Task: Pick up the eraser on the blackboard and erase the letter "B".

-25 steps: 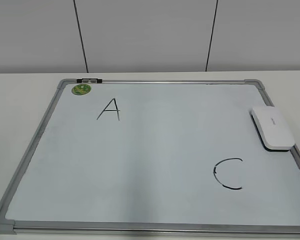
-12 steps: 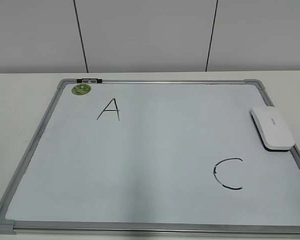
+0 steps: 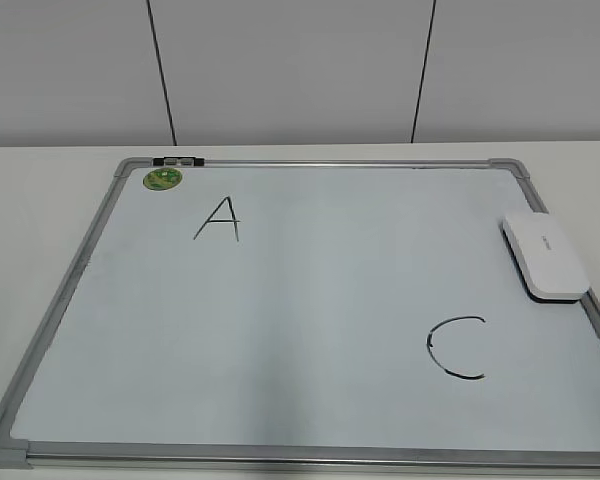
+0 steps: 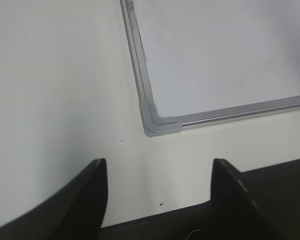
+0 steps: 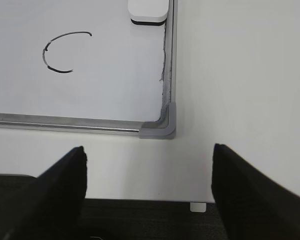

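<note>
The blackboard (image 3: 310,300) is a white board with a silver frame, lying flat on the table. The white eraser (image 3: 545,255) lies on its right edge, above a black "C" (image 3: 457,347); its near end shows in the right wrist view (image 5: 148,10). A black "A" (image 3: 219,218) is at the upper left. No letter "B" shows on the board. My left gripper (image 4: 157,172) is open and empty over the table near the board's near-left corner (image 4: 157,122). My right gripper (image 5: 149,160) is open and empty near the near-right corner (image 5: 162,127). Neither gripper shows in the exterior view.
A round green magnet (image 3: 163,179) sits at the board's far left corner. A white panelled wall (image 3: 300,70) stands behind the table. The table's front edge (image 5: 140,199) runs just under both grippers, with dark floor beyond.
</note>
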